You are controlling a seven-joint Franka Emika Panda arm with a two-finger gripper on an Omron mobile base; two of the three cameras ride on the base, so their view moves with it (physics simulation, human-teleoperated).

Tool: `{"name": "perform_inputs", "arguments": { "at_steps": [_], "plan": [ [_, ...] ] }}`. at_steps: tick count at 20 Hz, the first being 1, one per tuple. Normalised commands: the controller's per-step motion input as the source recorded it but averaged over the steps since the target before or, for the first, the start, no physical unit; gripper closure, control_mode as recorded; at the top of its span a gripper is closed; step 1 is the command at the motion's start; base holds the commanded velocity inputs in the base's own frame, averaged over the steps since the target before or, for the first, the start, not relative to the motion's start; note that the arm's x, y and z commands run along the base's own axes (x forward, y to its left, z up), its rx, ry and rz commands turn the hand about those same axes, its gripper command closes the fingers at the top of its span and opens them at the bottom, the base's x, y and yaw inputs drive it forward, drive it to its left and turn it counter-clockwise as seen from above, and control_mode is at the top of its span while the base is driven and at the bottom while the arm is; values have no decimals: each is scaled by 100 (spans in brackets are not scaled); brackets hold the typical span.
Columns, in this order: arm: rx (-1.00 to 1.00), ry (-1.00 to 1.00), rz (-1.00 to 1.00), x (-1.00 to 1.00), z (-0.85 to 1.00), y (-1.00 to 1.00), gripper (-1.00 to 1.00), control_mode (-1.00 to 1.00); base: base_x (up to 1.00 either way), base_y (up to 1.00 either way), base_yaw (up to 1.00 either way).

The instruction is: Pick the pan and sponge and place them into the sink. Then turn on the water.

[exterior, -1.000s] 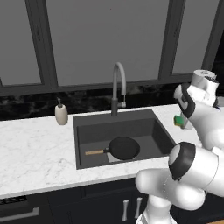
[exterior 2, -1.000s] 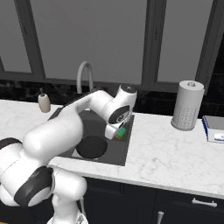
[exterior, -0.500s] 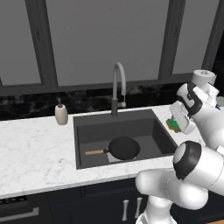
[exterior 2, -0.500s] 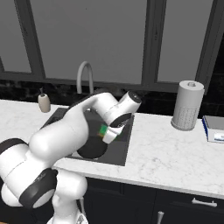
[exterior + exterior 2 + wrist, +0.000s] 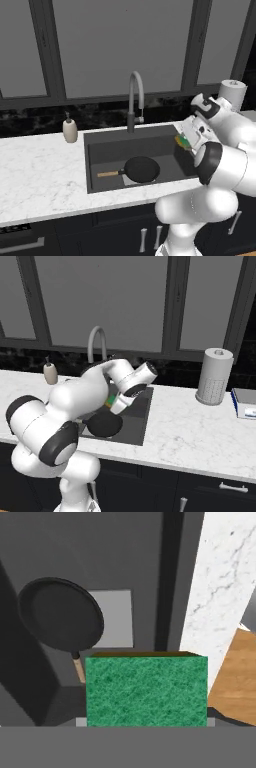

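**SPONGE HELD OVER SINK – PAN ALREADY IN BASIN**

Hidden / unclear: gripper fingertips covered by sponge in hand view; the arm's own links block much of the sponge from both base views, so only a green-yellow sliver shows. Right base view: arm covers most of sink and part of pan. Pan handle in hand view partly cut off behind the sponge. No water visible at faucet.

Gripper: fingers clamped on sponge, green face toward hand cam.

Sponge: in the air above sink's right end, near the rim. Long axis runs side to side in hand view.

Pan: flat on sink floor, partly over the light grey square. Long axis approx. parallel to the counter front; wooden handle points left, twd soap dispenser side.

Change vs 0.5 s ago: gripper w/ sponge shifted left, further in over the basin. Pan unmoved.

Other: paper towel roll on the counter, right of sink, well apart.
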Motion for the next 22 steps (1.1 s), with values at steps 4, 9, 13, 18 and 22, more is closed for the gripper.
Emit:
{"name": "perform_inputs", "arguments": {
  "at_steps": [4,9,13,18,22],
  "plan": [
    [0,0,-14,22,-69,63,100,-100,0,0,0],
    [0,4,-5,44,-70,35,100,-100,0,0,0],
    [0,7,0,61,-69,18,100,-100,0,0,0],
    [-1,5,0,55,-63,2,100,-100,0,0,0],
    [-1,0,0,46,-61,3,100,-100,0,0,0]
  ]
}}
